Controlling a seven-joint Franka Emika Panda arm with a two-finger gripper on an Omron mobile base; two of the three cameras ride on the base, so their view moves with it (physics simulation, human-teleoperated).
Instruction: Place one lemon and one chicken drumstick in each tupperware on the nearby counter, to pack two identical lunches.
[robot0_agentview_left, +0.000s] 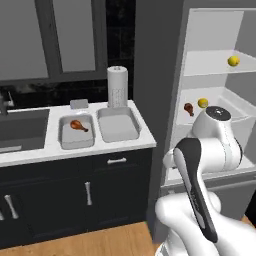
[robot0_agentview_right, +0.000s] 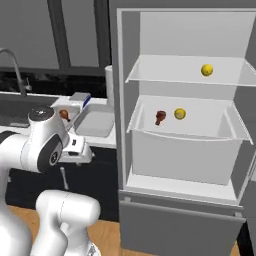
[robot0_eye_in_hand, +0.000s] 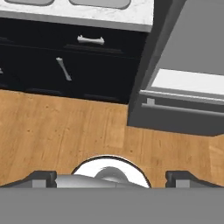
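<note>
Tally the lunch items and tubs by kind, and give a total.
Lemons: 2, one on the upper fridge shelf, one on the lower shelf.
Chicken drumsticks: 2, one in the left tub, one beside the lower lemon.
Tubs: 2, left and right, which is empty.
Total: 6.
</note>
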